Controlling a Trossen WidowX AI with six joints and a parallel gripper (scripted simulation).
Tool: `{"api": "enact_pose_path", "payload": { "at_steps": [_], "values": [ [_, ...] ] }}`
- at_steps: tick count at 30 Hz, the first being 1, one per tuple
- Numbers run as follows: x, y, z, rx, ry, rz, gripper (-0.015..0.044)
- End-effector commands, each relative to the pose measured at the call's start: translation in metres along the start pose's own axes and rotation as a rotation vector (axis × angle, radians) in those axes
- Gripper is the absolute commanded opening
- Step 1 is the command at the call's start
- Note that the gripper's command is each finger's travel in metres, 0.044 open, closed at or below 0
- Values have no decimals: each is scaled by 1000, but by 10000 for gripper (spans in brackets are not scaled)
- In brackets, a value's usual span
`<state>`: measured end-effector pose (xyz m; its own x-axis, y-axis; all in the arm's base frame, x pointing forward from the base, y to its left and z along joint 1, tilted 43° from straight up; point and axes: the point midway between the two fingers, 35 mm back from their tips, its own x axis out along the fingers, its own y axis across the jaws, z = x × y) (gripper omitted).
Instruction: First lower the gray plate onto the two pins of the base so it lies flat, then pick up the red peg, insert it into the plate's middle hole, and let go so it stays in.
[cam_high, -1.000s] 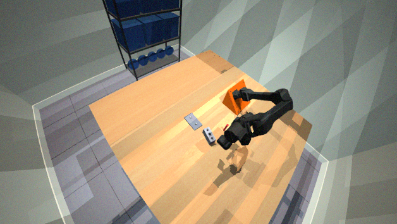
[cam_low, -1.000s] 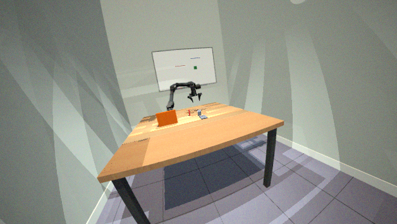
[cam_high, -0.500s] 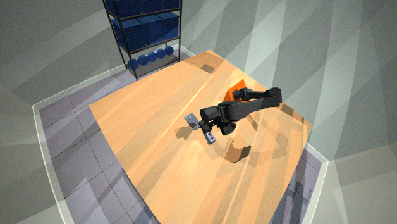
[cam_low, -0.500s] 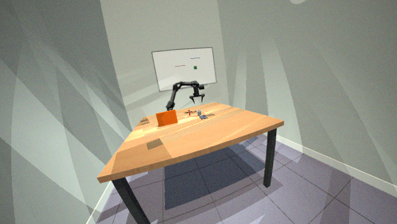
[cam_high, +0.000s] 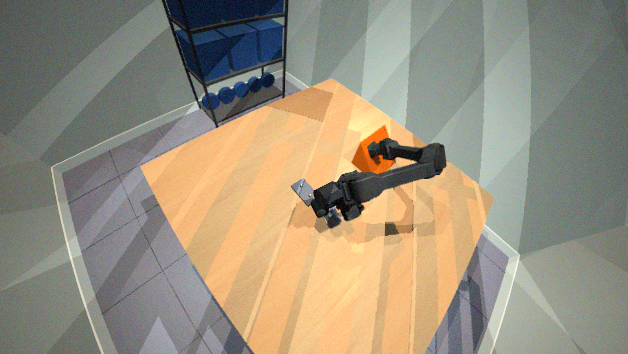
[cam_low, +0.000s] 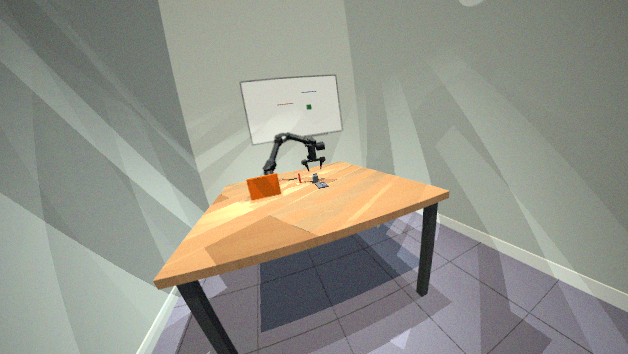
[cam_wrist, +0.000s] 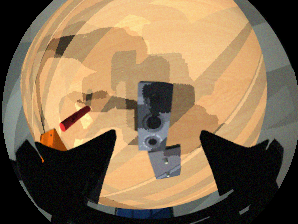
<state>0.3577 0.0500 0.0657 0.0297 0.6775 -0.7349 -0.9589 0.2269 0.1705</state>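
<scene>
The gray plate (cam_low: 315, 177) (cam_wrist: 145, 132), a thick block with holes, stands beside the base; the arm mostly covers it in the top view. In the wrist view two holes show and its far end is in shadow. The thin gray base (cam_high: 298, 188) (cam_low: 321, 185) (cam_wrist: 174, 159) lies flat with two small pins up. The red peg (cam_low: 299, 178) (cam_wrist: 76, 118) stands upright apart from both, left of the plate in the wrist view; the arm hides it in the top view. My gripper (cam_low: 315, 169) (cam_wrist: 160, 135) is open and empty, above the plate, its fingers to either side in the wrist view.
An orange wedge-like block (cam_high: 369, 156) (cam_low: 264, 187) (cam_wrist: 51, 139) stands near the arm's foot. The wooden table (cam_high: 260, 200) (cam_low: 350, 205) carries everything. A shelf with blue bins (cam_high: 243, 47) stands beyond the table, and a whiteboard (cam_low: 270, 117) hangs on the wall.
</scene>
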Motion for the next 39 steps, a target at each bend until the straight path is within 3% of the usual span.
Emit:
{"api": "enact_pose_path", "payload": {
  "at_steps": [1, 39],
  "values": [
    [14, 4, 0, 7, -5, 10, 440],
    [69, 6, 0, 7, -8, 11, 440]
  ]
}}
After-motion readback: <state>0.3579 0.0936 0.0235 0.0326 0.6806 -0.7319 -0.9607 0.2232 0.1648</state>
